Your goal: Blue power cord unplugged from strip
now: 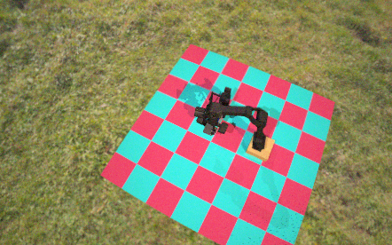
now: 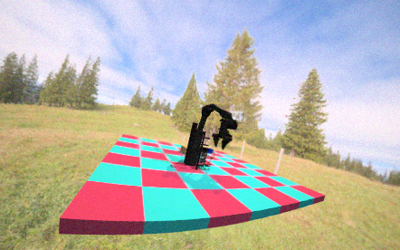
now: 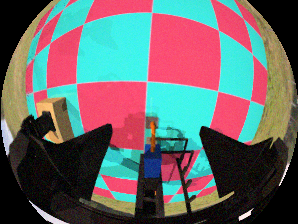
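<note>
My gripper [image 3: 157, 130] [image 2: 220, 146] is open wide, with nothing between its fingers. In the wrist view the fingertips stand far to either side of a blue plug-like block [image 3: 152, 165]. A short orange piece [image 3: 153, 135] shows at its upper end. The blue block also shows in the exterior view [image 2: 210, 150], low and just left of the fingertips. A dark narrow body, perhaps the power strip [image 3: 149, 192], lies below the block in the wrist view; whether they touch I cannot tell. In the top view the arm hides most of this.
A thin black frame with short rungs stands just right of the blue block in the wrist view. A wooden block [image 1: 269, 148] [image 3: 61, 115] is under the arm's base. The red and turquoise checkered platform [image 1: 205, 182] [image 2: 177, 204] has a raised edge above the grass.
</note>
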Robot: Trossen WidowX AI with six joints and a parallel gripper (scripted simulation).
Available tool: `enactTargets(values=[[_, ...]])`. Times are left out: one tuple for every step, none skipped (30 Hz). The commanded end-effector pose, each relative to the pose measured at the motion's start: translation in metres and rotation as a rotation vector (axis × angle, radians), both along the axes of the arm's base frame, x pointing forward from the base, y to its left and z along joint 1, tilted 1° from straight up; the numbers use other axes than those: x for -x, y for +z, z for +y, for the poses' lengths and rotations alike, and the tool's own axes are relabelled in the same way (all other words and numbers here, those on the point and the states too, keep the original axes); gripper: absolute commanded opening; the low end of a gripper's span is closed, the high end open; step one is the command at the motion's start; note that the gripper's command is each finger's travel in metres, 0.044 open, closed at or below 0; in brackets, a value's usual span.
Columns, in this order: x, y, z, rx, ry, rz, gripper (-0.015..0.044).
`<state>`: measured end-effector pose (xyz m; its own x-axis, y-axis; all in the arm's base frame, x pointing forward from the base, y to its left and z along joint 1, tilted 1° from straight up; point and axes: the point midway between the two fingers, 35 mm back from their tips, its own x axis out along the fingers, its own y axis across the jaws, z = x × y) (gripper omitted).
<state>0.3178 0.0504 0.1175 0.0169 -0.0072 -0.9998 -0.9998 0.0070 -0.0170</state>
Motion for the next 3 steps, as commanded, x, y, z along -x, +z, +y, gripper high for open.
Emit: enactTargets(values=[[-0.0003,0.0006,0.0002,-0.001,-0.003,0.000,0.0440],[-0.0003,0.0006,0.0002,-0.001,-0.003,0.000,0.0440],[-0.0003,0.0006,0.0002,-0.001,-0.003,0.000,0.0440]])
